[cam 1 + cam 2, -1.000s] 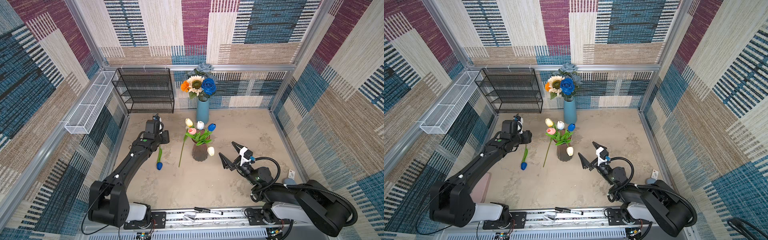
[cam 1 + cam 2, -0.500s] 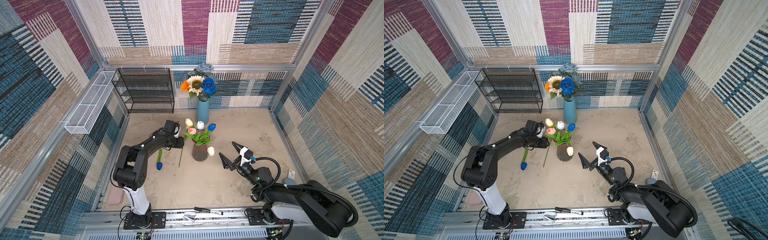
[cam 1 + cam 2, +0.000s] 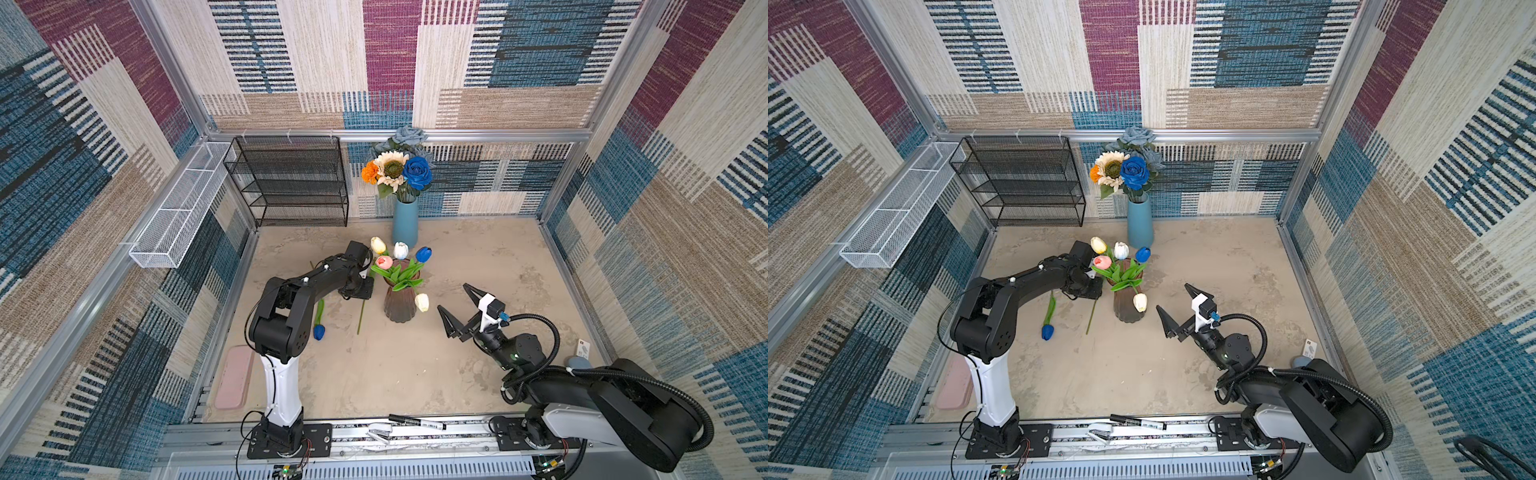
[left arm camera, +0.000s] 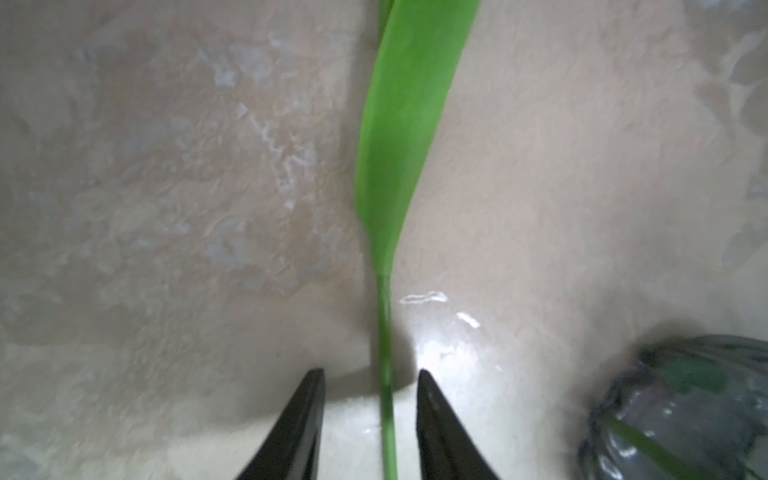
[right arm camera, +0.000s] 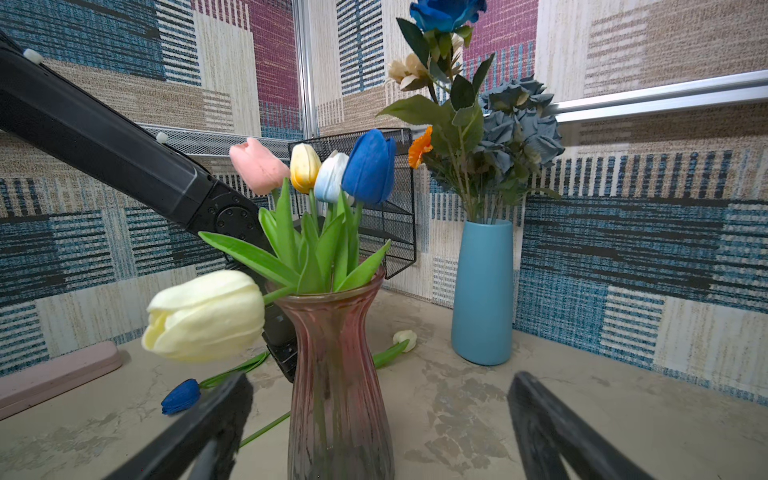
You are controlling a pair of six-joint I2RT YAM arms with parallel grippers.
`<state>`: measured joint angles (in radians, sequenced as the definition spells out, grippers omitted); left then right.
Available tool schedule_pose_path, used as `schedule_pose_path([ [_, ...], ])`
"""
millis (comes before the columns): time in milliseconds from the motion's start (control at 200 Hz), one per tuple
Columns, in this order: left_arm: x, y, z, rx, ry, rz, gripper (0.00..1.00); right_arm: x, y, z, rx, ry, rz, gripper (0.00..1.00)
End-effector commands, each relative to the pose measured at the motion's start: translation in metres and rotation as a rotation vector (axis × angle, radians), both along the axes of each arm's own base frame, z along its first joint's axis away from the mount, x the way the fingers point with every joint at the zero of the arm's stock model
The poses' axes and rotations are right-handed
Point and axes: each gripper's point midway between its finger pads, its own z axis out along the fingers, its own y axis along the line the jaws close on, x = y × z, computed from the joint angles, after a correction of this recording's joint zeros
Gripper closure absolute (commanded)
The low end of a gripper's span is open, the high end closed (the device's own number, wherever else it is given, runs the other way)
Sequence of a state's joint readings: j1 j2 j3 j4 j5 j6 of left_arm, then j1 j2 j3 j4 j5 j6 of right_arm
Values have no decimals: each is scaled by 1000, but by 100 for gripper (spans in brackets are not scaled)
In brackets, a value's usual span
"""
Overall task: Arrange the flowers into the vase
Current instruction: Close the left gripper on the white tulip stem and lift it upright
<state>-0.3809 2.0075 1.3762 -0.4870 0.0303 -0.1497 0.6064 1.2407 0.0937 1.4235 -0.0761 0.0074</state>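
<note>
My left arm (image 3: 328, 276) is matte black in its upper links, with a glossy white lower column (image 3: 282, 386) and a black base plate (image 3: 286, 436) dotted with screws. A thin black cable (image 3: 250, 313) loops beside its shoulder; small white studs (image 3: 304, 281) sit on the forearm. My right arm (image 3: 623, 399) is black too, with a pale grey base shell (image 3: 569, 422), a thick ribbed hose (image 3: 555, 336), a white camera mount (image 3: 484, 301) bearing a blue plug (image 3: 503, 316), and a green light (image 3: 515, 356). My left tool (image 4: 369, 376) and right tool (image 3: 453, 297) have black fingers tapering to points.

left hand (image 4: 368, 372) moved over stem (image 4: 385, 324), jaws narrowing
</note>
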Motion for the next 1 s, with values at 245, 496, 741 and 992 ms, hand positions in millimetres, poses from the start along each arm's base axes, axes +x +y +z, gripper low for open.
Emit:
schedule_pose_path([
  [245,-10,39,-14,180,33,89,95,-2,-5,14,42,-40,-15,0],
  [496,-14,52,4,148,11,131,100,-2,-6,15,42,-42,-22,0],
  [741,-10,63,85,71,-269,200,100,-1,-6,15,46,-37,-24,0],
  [992,-35,75,208,-85,-718,249,100,-1,-6,14,43,-38,-24,0],
])
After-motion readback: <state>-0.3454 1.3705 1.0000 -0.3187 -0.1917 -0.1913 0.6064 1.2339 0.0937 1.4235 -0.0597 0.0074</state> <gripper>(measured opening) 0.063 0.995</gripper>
